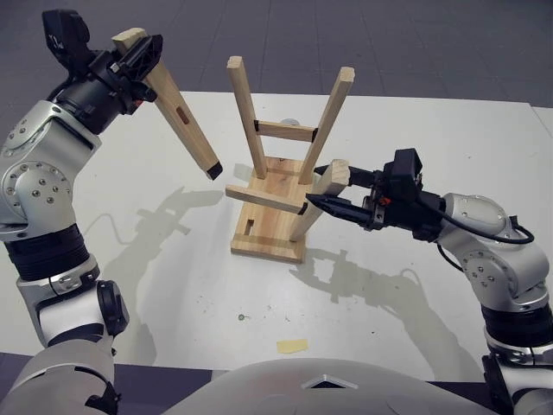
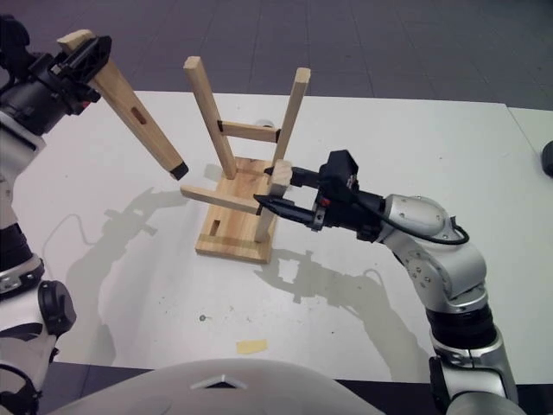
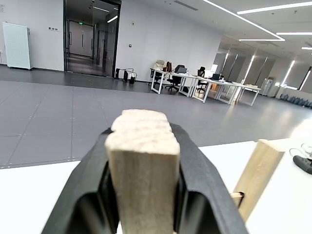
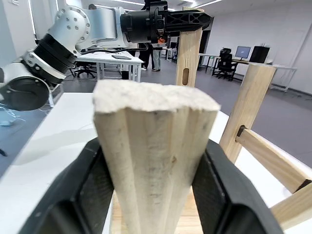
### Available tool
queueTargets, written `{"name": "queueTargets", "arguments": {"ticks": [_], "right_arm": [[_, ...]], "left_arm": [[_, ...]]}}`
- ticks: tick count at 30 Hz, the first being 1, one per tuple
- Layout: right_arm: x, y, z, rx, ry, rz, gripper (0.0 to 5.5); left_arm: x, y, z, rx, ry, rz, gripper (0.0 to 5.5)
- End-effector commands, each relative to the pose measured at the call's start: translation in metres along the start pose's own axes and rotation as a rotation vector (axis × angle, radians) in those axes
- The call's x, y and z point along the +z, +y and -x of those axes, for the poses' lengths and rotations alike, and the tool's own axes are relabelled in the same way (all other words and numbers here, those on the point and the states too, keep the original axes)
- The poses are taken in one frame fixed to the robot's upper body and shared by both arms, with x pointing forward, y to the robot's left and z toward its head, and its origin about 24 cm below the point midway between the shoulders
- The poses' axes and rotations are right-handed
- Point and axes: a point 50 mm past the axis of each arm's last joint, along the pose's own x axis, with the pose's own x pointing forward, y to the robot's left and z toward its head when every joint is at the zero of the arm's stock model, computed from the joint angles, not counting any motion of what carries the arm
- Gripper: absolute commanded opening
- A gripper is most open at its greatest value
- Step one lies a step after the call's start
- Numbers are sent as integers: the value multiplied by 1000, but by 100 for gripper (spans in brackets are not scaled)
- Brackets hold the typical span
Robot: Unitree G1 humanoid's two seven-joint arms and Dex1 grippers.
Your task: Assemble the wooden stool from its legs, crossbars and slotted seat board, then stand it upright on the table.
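The stool stands upside down mid-table: its slotted seat board (image 1: 270, 226) lies flat, with two legs (image 1: 246, 112) rising from it, joined by a crossbar (image 1: 285, 131). A third leg (image 1: 318, 201) leans up from the board's near side, a second crossbar (image 1: 262, 199) jutting from it. My right gripper (image 1: 340, 192) is shut on that leg's top end (image 4: 153, 141). My left gripper (image 1: 138, 54) is high at the far left, shut on the upper end of a loose fourth leg (image 1: 183, 117), which slants down toward the stool and touches nothing. The black fingers (image 3: 204, 195) hug its sides just below the end grain (image 3: 144, 156).
The white table (image 1: 155, 285) has bare room left and front of the stool. A scrap of yellow tape (image 1: 292, 346) and a small dark speck (image 1: 243, 317) lie near the front edge. A dark object (image 2: 546, 160) sits at the far right edge.
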Motion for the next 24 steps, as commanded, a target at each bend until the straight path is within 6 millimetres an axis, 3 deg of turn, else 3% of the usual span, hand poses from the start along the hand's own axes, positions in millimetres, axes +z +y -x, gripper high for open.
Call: {"name": "queueTargets", "arguments": {"ticks": [1, 7, 11, 24], "right_arm": [[-40, -5, 8, -209, 176, -2, 211], [-54, 0, 8, -360, 151, -12, 211], [-59, 4, 5, -380, 130, -57, 210], [-63, 4, 3, -386, 104, -112, 208]], "left_arm": [[-8, -19, -13, -29, -3, 55, 102], [-21, -27, -19, -25, 49, 62, 102], [-37, -35, -20, -9, 80, 125, 102], [-58, -47, -32, 44, 89, 141, 102]]}}
